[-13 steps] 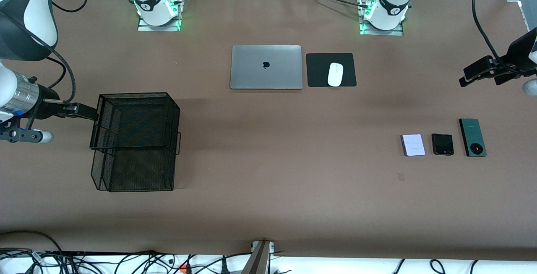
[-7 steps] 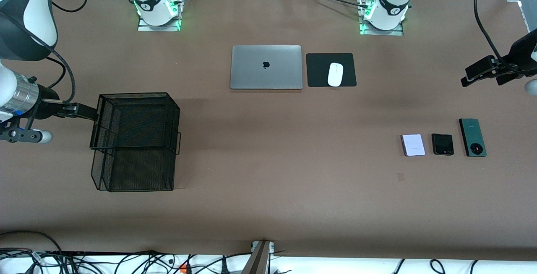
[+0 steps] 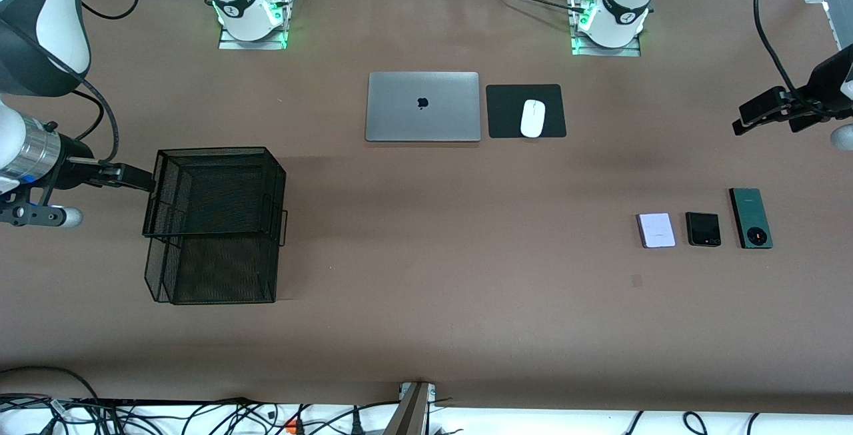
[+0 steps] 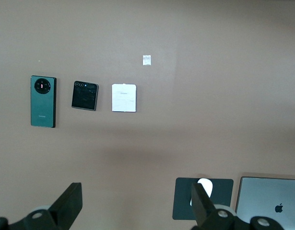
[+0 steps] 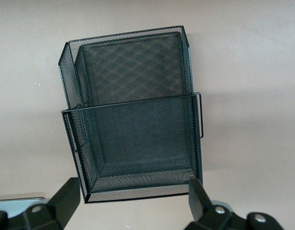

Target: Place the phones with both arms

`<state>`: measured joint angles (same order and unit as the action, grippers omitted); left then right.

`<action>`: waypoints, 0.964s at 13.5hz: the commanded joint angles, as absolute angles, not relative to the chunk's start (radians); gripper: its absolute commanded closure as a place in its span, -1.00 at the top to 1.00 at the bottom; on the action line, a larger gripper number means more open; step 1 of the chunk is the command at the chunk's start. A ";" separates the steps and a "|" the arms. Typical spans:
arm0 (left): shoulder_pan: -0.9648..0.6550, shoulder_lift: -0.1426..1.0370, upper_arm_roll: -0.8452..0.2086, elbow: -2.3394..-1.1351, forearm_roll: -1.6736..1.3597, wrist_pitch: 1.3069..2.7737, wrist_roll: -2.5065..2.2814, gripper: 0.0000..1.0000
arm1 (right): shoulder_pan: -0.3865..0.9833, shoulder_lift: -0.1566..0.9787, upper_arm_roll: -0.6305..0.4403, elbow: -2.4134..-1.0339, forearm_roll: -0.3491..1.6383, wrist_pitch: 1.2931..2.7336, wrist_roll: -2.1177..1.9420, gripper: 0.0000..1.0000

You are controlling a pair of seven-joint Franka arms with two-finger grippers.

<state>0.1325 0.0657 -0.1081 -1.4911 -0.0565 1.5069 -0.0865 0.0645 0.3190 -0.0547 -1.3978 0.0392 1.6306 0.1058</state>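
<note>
Lying in a row at lower right of front view: lilac phone (image 3: pixel 656 230), black phone (image 3: pixel 704 229), green phone (image 3: pixel 750 218), long axis toward bases. Left gripper (image 3: pixel 766 114) w/ jaws apart, empty, hangs at right edge, closest. Right gripper (image 3: pixel 123 176) also spread, empty, at mesh basket (image 3: pixel 214 222), far left.

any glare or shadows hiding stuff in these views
Front view: even light, soft shadow bands across the brown table, green glow at both arm bases, no glare on the closed silver laptop. Left wrist view: three phones sharp. Right wrist view: black wire-mesh basket crisp.
</note>
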 commanded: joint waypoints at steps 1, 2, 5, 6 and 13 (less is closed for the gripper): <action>0.133 0.052 -0.107 -1.502 -0.034 1.493 -0.080 1.00 | 0.061 0.304 -0.051 -1.396 0.023 1.614 0.115 1.00; 0.133 0.055 -0.107 -1.503 -0.034 1.499 -0.078 1.00 | 0.061 0.304 -0.051 -1.396 0.023 1.615 0.115 1.00; 0.137 0.089 -0.103 -1.557 -0.011 1.598 -0.074 1.00 | 0.061 0.304 -0.051 -1.396 0.023 1.615 0.115 1.00; 0.137 0.097 -0.103 -1.601 0.014 1.655 -0.063 1.00 | 0.061 0.304 -0.051 -1.396 0.025 1.614 0.115 1.00; 0.195 0.199 -0.101 -1.862 0.018 2.095 0.055 1.00 | 0.058 0.304 -0.051 -1.397 0.026 1.612 0.115 1.00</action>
